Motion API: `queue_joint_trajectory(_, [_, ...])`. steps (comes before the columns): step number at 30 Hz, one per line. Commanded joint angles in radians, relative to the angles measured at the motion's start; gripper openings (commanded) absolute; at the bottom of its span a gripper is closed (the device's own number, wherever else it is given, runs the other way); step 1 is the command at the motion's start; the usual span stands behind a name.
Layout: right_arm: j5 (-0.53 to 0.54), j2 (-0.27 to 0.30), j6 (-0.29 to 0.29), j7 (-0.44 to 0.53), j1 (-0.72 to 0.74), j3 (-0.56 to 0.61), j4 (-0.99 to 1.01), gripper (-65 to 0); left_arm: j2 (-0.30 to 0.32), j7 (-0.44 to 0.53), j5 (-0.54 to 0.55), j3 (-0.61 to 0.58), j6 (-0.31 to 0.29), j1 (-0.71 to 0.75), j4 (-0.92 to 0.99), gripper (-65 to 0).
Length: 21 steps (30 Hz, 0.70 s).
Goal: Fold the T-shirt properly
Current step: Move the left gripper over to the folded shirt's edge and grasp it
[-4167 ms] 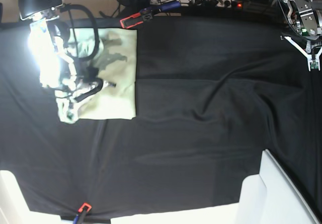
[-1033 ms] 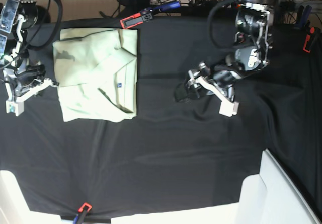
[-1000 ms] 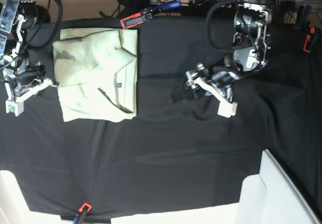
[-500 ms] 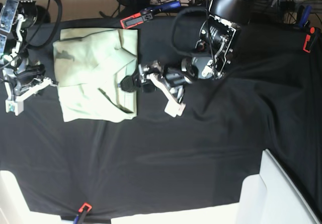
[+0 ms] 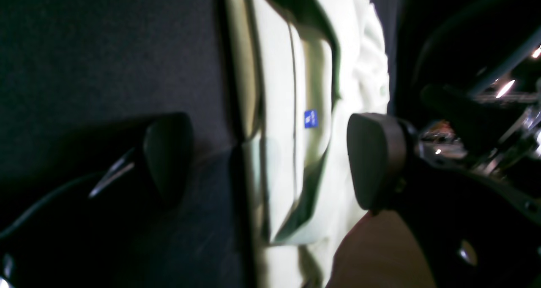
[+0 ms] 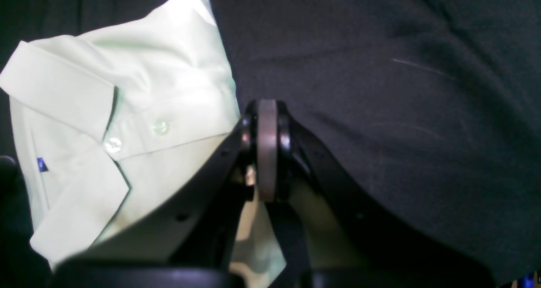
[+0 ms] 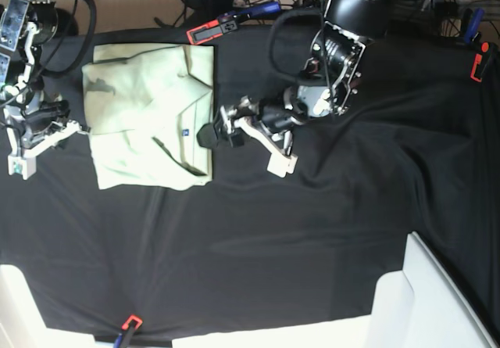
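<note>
The T-shirt [image 7: 148,113] is pale mint green and lies folded into a rectangle at the back left of the black cloth. Its small blue tag [image 7: 186,131] sits near its right edge. My left gripper [image 7: 244,151] is open at that edge. In the left wrist view one pad [image 5: 167,153] hangs over the cloth and the other over the T-shirt [image 5: 274,110], with the tag [image 5: 310,118] between them. My right gripper [image 7: 17,165] is shut with nothing in it, left of the shirt. The right wrist view shows its closed tips [image 6: 267,148] beside the collar and buttons of the T-shirt [image 6: 127,89].
A big black cloth [image 7: 312,231] covers the table, with creases at the right. Red-and-black clamps [image 7: 209,31] [image 7: 129,322] [image 7: 475,62] hold its edges. White blocks [image 7: 422,301] stand at the front right corner. Cables run along the back edge.
My left arm swept from the back right corner over to the shirt's right edge and its jaws widened; in the last half second it drew back slightly right. The right arm moved from over the shirt to the left of it.
</note>
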<state>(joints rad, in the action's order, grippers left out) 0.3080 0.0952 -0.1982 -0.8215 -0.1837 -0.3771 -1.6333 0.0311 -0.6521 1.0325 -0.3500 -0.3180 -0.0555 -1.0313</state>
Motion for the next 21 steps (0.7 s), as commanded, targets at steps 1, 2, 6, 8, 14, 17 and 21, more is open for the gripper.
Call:
queue_joint_trajectory(1, [0.007,0.008,-0.004,0.018,0.010,-0.006,-0.017,-64.7,-0.004,0.002,-0.010,-0.001,0.050,-0.014,-0.002,-9.2])
queue_joint_trajectory(2, [0.007,0.008,-0.004,0.018,0.010,-0.007,-0.017,-64.7,-0.004,0.002,-0.010,-0.005,0.092,-0.014,-0.005,-9.2])
queue_joint_trajectory(6, [0.007,0.008,-0.004,0.018,0.010,-0.007,-0.017,-64.7,-0.004,0.002,-0.010,-0.007,0.162,-0.016,-0.007,-9.2])
queue_joint_trajectory(8, [0.007,0.008,-0.004,0.018,0.010,-0.007,-0.008,-64.7,-0.006,0.002,-0.011,-0.007,0.194,-0.019,-0.007,-9.2])
queue_joint_trajectory(14, [0.007,0.011,-0.004,0.018,0.013,-0.007,0.034,-64.7,-0.006,0.001,-0.011,-0.008,0.316,-0.020,-0.007,-9.2])
queue_joint_trajectory(17, [0.007,0.011,-0.004,0.020,0.014,-0.009,0.038,-64.7,-0.001,0.001,-0.033,-0.060,0.320,-0.024,-0.024,-9.2])
queue_joint_trajectory(21, [0.007,0.011,-0.004,0.020,0.019,-0.009,0.038,-64.7,0.000,-0.011,-0.088,-0.074,0.320,0.015,-0.152,-9.2])
